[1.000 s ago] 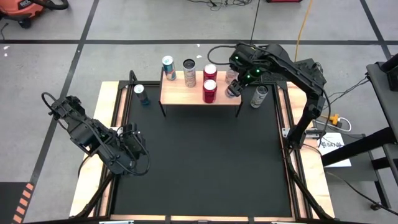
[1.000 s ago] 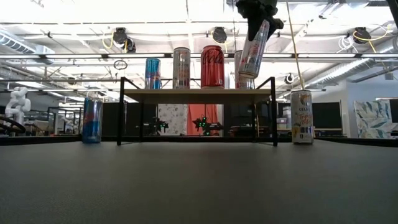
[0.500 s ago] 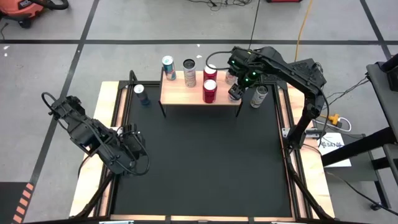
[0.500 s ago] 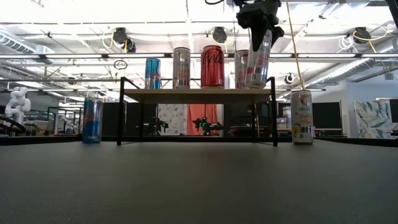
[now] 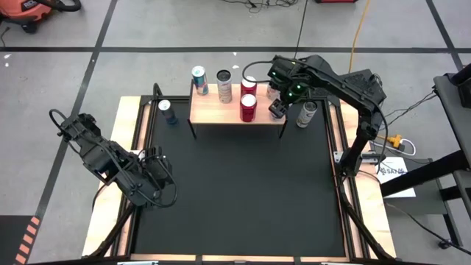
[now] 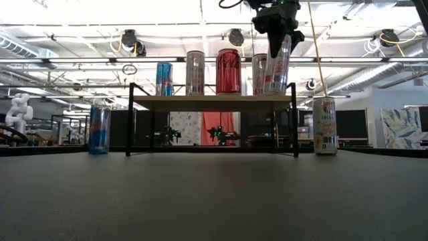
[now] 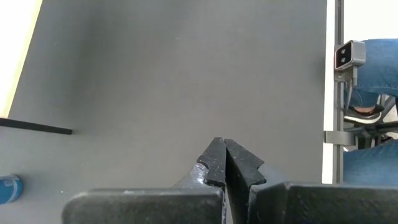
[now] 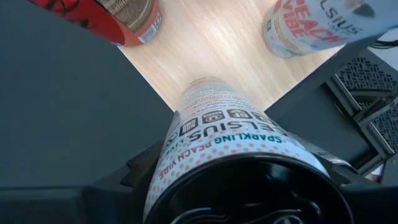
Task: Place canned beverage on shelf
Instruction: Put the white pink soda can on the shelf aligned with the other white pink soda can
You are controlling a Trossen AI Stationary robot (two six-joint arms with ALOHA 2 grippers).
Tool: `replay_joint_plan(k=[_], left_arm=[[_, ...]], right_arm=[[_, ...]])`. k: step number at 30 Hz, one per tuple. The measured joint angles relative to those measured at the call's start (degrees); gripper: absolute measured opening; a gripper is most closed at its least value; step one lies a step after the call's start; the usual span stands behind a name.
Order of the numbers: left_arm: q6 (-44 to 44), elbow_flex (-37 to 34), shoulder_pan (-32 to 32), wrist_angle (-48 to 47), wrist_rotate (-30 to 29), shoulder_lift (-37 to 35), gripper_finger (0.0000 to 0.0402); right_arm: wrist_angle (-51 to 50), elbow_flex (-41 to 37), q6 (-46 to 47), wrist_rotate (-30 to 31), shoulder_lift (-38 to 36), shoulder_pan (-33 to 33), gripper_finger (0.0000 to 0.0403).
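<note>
The shelf [image 5: 213,110] is a light-wood board on thin black legs at the table's far side. On it stand a blue can [image 5: 199,79], a silver can [image 5: 224,85], two red cans [image 5: 249,107] and a white can [image 8: 311,28]. My right gripper [image 5: 277,107] holds another white peach-dotted can [image 6: 277,63] over the board's right end. That can's bottom [image 6: 274,90] is very close over the board. My left gripper [image 5: 152,177] is shut on nothing over the mat at the near left. My right gripper pinches the white can's upper wall [image 8: 180,149], close under its top rim, between its two fingers [image 8: 140,171]. The fingers come from above and point steeply down. The can hangs below them, slightly tilted. Whether its bottom touches the shelf board [image 8: 211,43] I cannot tell.
A white can [image 5: 307,114] stands on the mat just right of the shelf, close to my right arm. A blue can [image 5: 168,112] stands on the mat left of the shelf. The black mat [image 5: 243,191] in front of the shelf is bare.
My right gripper has sunk toward the shelf with the white can. The can was strongly tilted and well above the board. It is now nearly upright, with its bottom close over the board's right end.
</note>
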Motion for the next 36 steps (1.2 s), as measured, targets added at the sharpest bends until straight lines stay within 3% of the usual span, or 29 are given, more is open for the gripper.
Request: replay_joint_plan(k=[14, 36], left_arm=[[0.4, 0.0, 0.0, 0.0, 0.0, 0.0, 0.0000], [0.4, 0.0, 0.0, 0.0, 0.0, 0.0, 0.0000]], right_arm=[[3.1, 0.0, -0.4, -0.3, 0.0, -0.1, 0.0270], [4.8, 0.0, -1.4, 0.0, 1.2, -0.1, 0.0274]])
